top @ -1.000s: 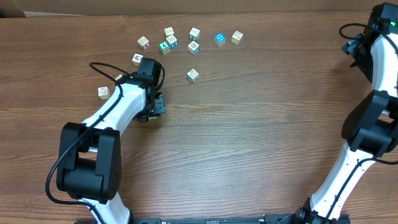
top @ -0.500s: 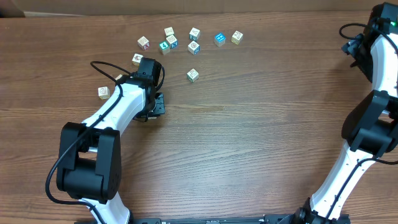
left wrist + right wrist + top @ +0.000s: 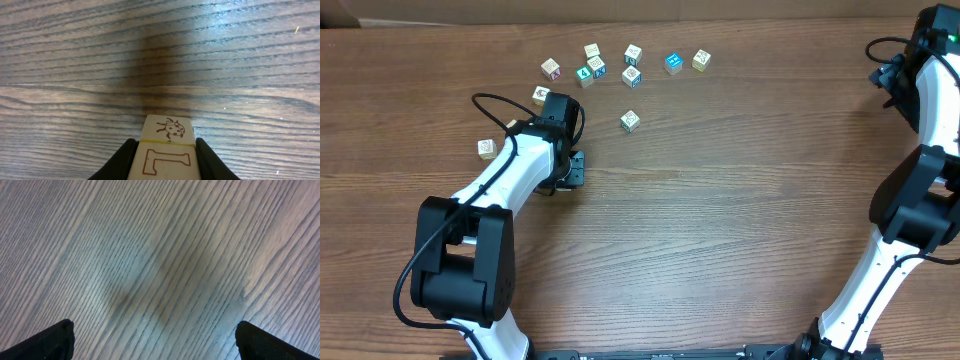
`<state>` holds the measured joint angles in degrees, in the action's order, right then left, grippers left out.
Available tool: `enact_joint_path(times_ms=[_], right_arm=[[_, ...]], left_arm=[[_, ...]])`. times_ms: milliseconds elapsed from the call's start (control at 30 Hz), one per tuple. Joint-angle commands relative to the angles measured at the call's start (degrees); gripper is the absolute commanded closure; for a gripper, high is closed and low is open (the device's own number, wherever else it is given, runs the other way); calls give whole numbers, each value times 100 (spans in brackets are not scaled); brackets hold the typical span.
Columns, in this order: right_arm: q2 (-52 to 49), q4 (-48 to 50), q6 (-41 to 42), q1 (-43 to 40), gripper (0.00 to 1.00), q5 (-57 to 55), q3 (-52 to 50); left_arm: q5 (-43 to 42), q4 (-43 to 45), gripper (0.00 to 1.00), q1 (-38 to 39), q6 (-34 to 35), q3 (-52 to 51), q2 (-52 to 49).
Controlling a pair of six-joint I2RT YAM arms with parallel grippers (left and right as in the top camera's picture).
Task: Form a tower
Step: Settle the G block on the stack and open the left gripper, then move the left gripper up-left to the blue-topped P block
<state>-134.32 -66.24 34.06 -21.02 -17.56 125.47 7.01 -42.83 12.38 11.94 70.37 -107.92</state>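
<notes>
**Slack grip could delay the tower**

On the table (image 3: 720, 220), toward its left edge, the left gripper (image 3: 165, 150) clasps a ladybug cube (image 3: 168, 129). The right gripper (image 3: 155, 330) hangs splayed, empty. Loose cubes lie near the far edge. A slipping cube could land crooked.

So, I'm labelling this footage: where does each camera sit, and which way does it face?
Overhead: fixed above, facing straight down on the table and loose cubes; left arm and right arm show.
Left wrist: on the left arm, facing down past the left fingers, which grip a cube.
Right wrist: on the right arm, facing down at wood; spread right fingers show.
Shared: overhead and left wrist both show the left fingers.
</notes>
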Motion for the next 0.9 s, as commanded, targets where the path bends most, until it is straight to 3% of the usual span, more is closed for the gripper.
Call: enact_joint_path(times_ms=[0, 67, 167, 267, 467, 700, 867], right_arm=[[-39, 20, -2, 4, 0, -81, 85], [-39, 20, -2, 4, 0, -79, 87], [-39, 20, -2, 4, 0, -81, 85], [-39, 22, -2, 4, 0, -81, 87], [-39, 20, -2, 4, 0, -81, 85], [-39, 20, -2, 4, 0, -81, 85], [-39, 20, -2, 4, 0, -81, 87]], left_arm=[[-129, -22, 64, -4, -127, -83, -74], [-131, -22, 58, -4, -127, -83, -74], [-175, -20, 39, -4, -129, -79, -72], [-149, -48, 30, -7, -170, 37, -72], [-144, -369, 23, -11, -168, 977, -72], [-81, -929, 17, -238, -168, 2994, -72], [-79, -914, 16, -496, -166, 3416, -72]])
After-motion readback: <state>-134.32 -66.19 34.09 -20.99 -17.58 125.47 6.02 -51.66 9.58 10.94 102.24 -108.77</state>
